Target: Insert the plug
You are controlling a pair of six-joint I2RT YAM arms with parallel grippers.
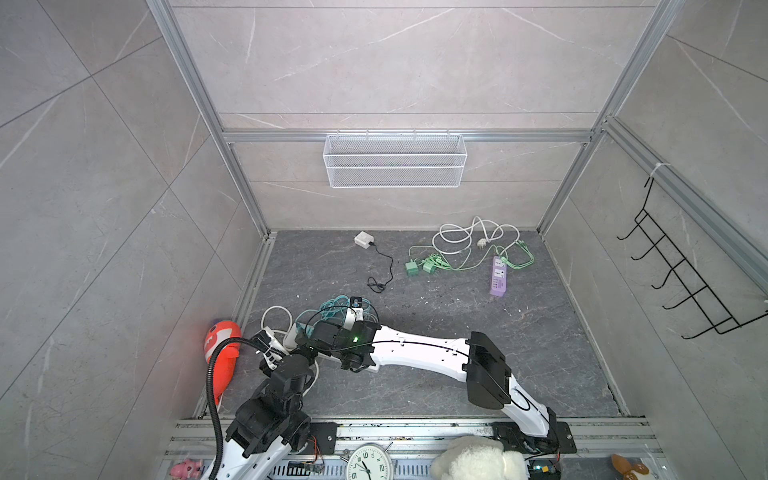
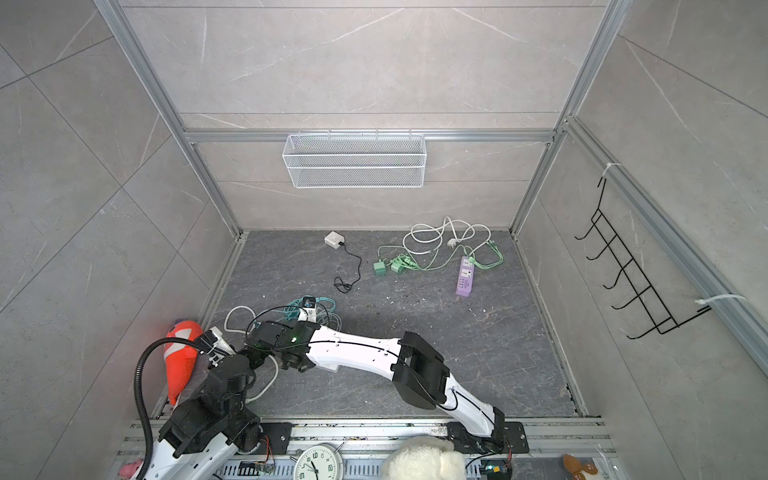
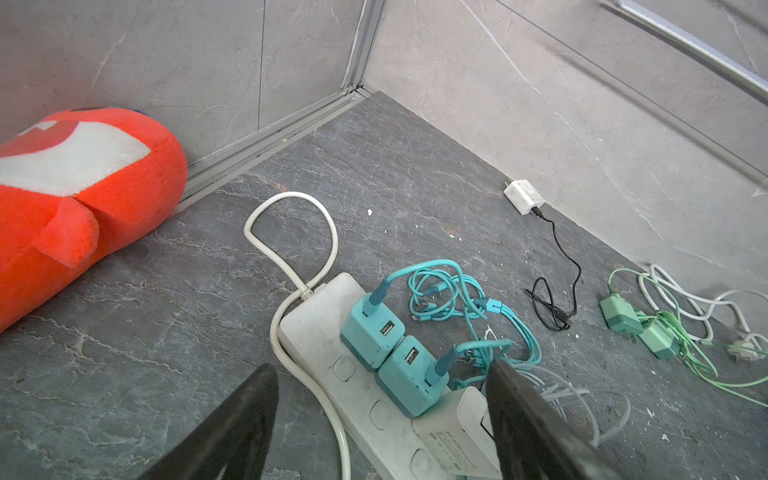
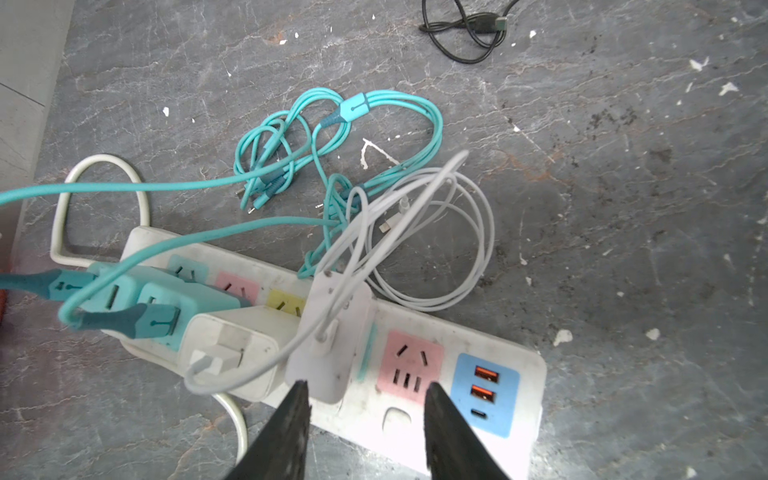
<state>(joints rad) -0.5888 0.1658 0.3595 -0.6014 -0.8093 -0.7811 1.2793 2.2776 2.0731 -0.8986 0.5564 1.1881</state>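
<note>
Standing on the power strip [image 4: 490, 340], the white charger [image 4: 328, 332] is looking inserted, while right gripper [image 4: 365, 384] and left gripper [image 3: 380, 365] are hanging spread apart.

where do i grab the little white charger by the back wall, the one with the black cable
Grip the white charger across its boxy body, coming straight down. It lies flat on the floor with space around it, and the black cable leaves one end, so pinch the two faces flanking that end to stay clear of it.
</note>
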